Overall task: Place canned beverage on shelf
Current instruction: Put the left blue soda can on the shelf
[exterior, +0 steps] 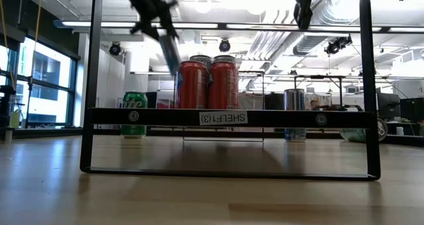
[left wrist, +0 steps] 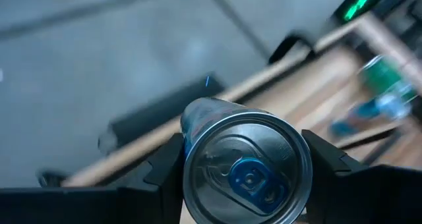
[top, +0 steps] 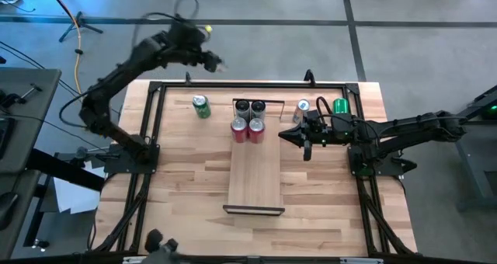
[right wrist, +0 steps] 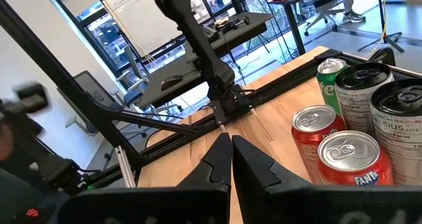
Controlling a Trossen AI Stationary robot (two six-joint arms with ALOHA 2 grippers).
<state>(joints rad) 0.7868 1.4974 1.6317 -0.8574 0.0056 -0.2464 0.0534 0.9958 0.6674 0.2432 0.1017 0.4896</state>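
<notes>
My left gripper (top: pixel 216 62) is raised high beyond the table's far edge, shut on a silver can with a blue tab (left wrist: pixel 245 168); the can shows as a blurred slanting shape in the low view (exterior: pixel 171 54). The shelf (top: pixel 255 178), a pale board with dark end frames, lies mid-table. Two red cans (top: pixel 248 130) and two dark cans (top: pixel 250 107) stand upright on its far end. My right gripper (top: pixel 289 137) is shut and empty just right of the red cans (right wrist: pixel 333 151). My left gripper pinches the can's side wall just below its top rim (left wrist: pixel 191 168) between the two fingers, one finger (left wrist: pixel 165 168) on each side. The can's top faces the wrist and its body points away along the fingers. It is lifted clear, tilted.
A green can (top: pixel 202 106) stands on the table left of the shelf. A silver-blue can (top: pixel 303 107) stands and another green can (top: pixel 340 106) lies on its side at the far right. A dark metal frame (top: pixel 155 124) borders the table. The shelf's near half is bare board.
</notes>
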